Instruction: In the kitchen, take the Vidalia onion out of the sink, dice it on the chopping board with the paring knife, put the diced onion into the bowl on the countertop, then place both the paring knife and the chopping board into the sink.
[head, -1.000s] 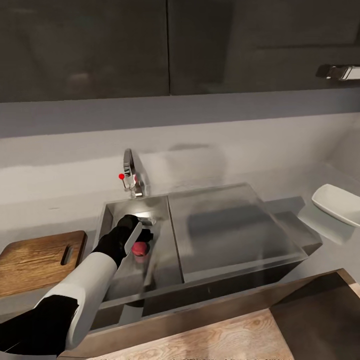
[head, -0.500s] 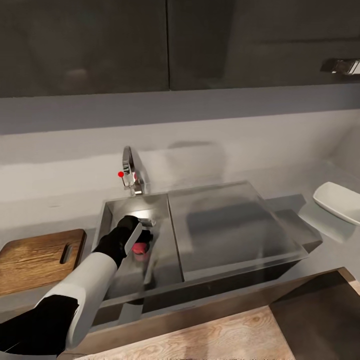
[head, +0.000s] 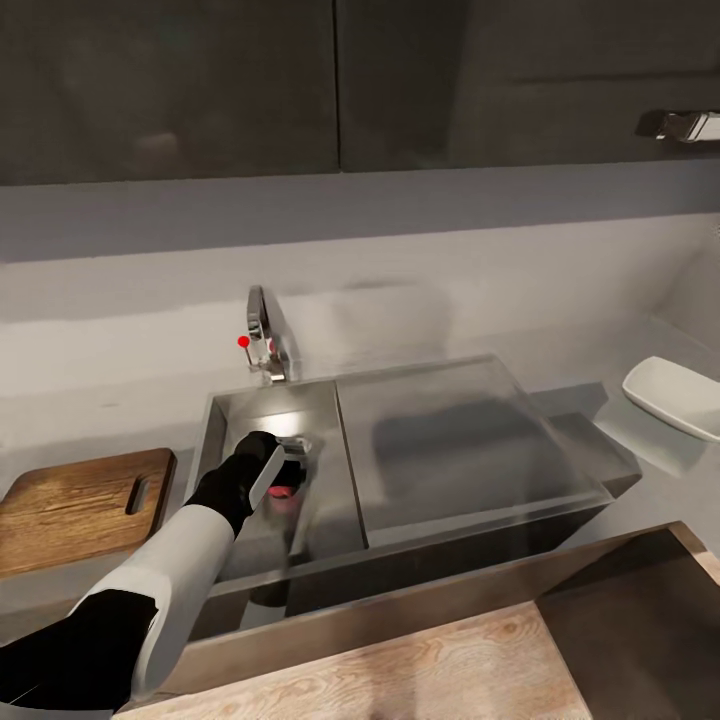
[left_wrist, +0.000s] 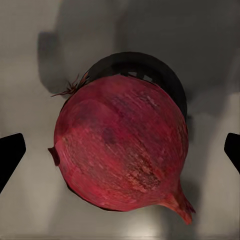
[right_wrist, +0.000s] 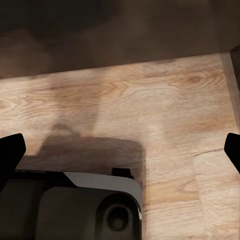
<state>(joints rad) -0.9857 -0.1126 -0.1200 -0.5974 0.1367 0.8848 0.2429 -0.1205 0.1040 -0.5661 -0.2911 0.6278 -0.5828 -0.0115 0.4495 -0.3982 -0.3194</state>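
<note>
While the left gripper (left_wrist: 120, 145) is hanging spread wide inside the sink (head: 330, 420), the onion (left_wrist: 122, 147) is sitting over the drain directly below and between its fingers, its root-to-tip axis lying diagonal to their closing line.

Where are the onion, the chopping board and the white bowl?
onion (left_wrist: 122, 145), left wrist view, middle of its red skin.
chopping board (head: 70, 510), head view, bare wood grain.
bowl (head: 672, 398), head view, inner wall.

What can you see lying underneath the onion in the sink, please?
Beneath the onion, the sink floor shows, with the dark round drain peeking out beside it. Most of the drain is covered by the onion. The open left gripper straddles it.
</note>
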